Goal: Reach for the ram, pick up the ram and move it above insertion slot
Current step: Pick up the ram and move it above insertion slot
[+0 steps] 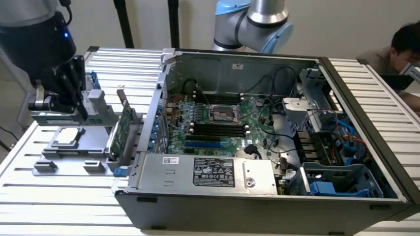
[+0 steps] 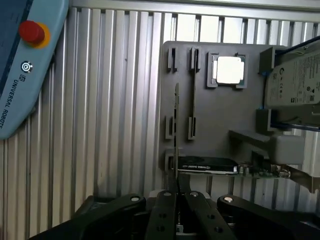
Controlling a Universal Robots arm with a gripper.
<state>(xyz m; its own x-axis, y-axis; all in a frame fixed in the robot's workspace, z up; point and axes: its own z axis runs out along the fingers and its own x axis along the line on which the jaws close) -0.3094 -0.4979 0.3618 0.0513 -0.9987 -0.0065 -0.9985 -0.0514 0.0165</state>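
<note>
Already gripping: gripper (image 2: 176,197) closed on the ram (image 2: 176,130)
Ram is lifted clear of the grey holder (image 2: 215,112); carry remains

We count one open computer case (image 1: 276,147) on the slatted desk (image 1: 59,196), one grey holder tray (image 2: 220,125) beside it, and one person (image 1: 400,49) at the exterior view's right. On the tray sit one processor chip (image 2: 229,69), one silver hard drive (image 2: 295,75), one wide expansion card (image 2: 210,165) and one ram (image 2: 176,135) stick (seen edge-on). One claw (image 2: 177,200), one teach pendant (image 2: 25,65) with one red button (image 2: 31,31).
</note>
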